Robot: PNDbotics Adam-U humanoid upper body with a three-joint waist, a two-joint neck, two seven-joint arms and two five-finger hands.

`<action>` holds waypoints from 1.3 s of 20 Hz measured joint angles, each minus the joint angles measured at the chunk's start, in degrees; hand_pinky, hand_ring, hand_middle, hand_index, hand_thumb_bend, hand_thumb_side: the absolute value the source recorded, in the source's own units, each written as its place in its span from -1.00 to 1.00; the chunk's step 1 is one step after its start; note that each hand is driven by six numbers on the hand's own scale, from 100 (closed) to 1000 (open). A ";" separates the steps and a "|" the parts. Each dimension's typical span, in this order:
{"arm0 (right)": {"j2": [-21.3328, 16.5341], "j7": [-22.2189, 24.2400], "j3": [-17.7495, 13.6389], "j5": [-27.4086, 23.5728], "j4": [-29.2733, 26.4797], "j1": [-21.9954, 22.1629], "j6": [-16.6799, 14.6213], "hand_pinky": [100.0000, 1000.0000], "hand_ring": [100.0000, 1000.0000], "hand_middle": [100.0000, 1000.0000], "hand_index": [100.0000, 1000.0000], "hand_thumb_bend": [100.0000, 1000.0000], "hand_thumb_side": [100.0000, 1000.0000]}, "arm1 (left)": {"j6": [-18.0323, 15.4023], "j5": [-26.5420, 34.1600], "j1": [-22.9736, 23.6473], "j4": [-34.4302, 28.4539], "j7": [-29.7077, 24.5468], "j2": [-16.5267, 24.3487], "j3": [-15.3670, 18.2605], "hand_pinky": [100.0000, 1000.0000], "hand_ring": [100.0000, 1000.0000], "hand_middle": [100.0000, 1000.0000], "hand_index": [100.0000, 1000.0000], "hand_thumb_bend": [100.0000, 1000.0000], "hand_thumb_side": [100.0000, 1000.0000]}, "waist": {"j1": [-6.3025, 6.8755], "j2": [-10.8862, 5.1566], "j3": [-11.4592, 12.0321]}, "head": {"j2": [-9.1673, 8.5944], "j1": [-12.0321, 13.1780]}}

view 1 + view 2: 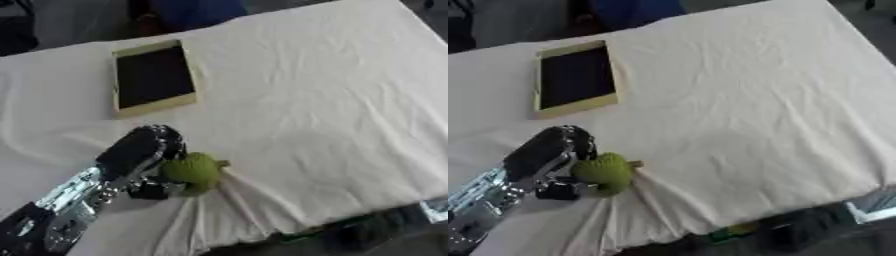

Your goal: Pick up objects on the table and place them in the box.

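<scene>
A round green fruit-like object (194,171) with a short stalk lies on the white cloth near the front of the table. My left hand (140,150) comes in from the lower left and is at the object's left side, fingers curled round its top and thumb below it. The cloth is bunched under and in front of the object. The box (154,76), shallow with a pale yellow rim and dark inside, sits at the back left, well beyond the hand. My right hand shows in neither view.
The white cloth (332,100) covers the whole table and is wrinkled. The table's front edge runs along the lower right, with dark floor items below it. A blue shape sits beyond the far edge.
</scene>
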 measured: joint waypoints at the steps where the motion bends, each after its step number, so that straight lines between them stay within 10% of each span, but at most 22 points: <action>1: 0.09 -0.01 0.00 0.04 0.00 0.08 0.01 0.35 -0.03 0.04 0.75 -1.00 0.23 | -0.27 0.21 -0.29 0.10 -0.24 -0.06 -0.04 -1.00 -0.50 -0.72 -0.56 -0.42 -1.00 | -0.03 0.00 -0.01 | 0.00 -0.02; 13: 0.33 -0.22 -0.02 0.19 0.00 0.25 0.23 0.35 -0.03 0.04 0.75 -1.00 0.23 | -0.75 4.67 -1.57 -2.36 -3.88 1.08 0.81 -1.00 -0.54 -0.80 -0.68 -0.44 -1.00 | -0.07 -0.03 0.12 | 0.00 -0.16; 26: 0.33 -0.26 -0.31 0.23 0.00 0.33 0.17 0.35 -0.04 0.04 0.75 -1.00 0.22 | 6.58 10.75 -1.61 -12.19 -1.87 3.63 8.00 -1.00 -0.54 -0.77 -0.70 -0.36 -1.00 | -0.25 -0.08 0.74 | 0.00 -0.63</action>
